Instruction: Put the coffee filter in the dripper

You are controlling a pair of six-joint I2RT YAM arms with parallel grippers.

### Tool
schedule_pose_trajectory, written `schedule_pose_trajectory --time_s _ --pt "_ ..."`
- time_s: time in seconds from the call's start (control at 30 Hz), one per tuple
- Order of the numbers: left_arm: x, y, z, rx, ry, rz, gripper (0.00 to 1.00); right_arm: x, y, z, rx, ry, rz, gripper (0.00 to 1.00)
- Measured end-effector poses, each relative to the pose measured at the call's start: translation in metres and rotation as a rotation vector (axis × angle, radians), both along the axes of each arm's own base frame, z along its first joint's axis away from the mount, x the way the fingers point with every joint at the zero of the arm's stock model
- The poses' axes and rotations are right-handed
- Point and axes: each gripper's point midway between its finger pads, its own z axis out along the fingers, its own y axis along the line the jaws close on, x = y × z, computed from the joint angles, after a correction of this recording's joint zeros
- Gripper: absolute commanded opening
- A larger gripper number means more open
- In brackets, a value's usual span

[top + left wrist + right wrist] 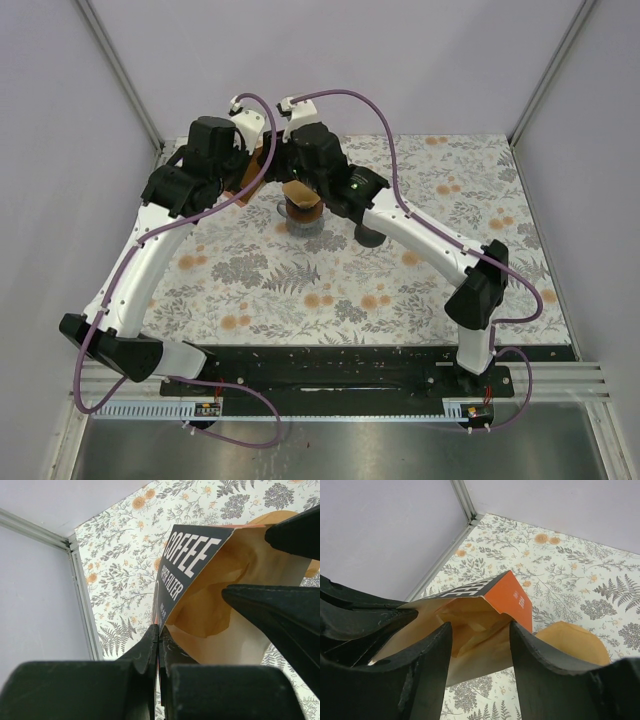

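Note:
My left gripper (159, 630) is shut on the black flap of an orange and black coffee filter box (187, 560), held tilted above the table at the back centre (258, 168). Brown paper filters (235, 580) show inside its open mouth. My right gripper (480, 630) is open, its fingers (432, 655) on either side of the filters (470, 625) at the box (507, 597) opening. Below, a brown filter (301, 194) sits on the grey dripper (303, 224). That filter also shows in the right wrist view (575, 640).
The floral tablecloth (330, 280) covers the table. Grey walls and a metal frame rail (462, 500) stand close behind the box. Both arms crowd over the back centre, with purple cables (360, 100) looping above them.

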Motion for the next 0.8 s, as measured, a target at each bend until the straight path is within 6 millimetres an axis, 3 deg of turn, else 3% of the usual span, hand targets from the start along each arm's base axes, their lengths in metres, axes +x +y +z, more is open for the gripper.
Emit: schedule_pose_trajectory --time_s 0.47,0.8 --pt "-0.001 -0.003 0.007 -0.029 -0.008 -0.008 0.0 0.006 0.008 -0.005 -0.023 0.024 -0.002 0.59" --pt "-0.006 -0.004 0.003 -0.037 0.02 -0.012 0.0 0.008 0.018 -0.02 -0.048 0.066 0.007 0.42"
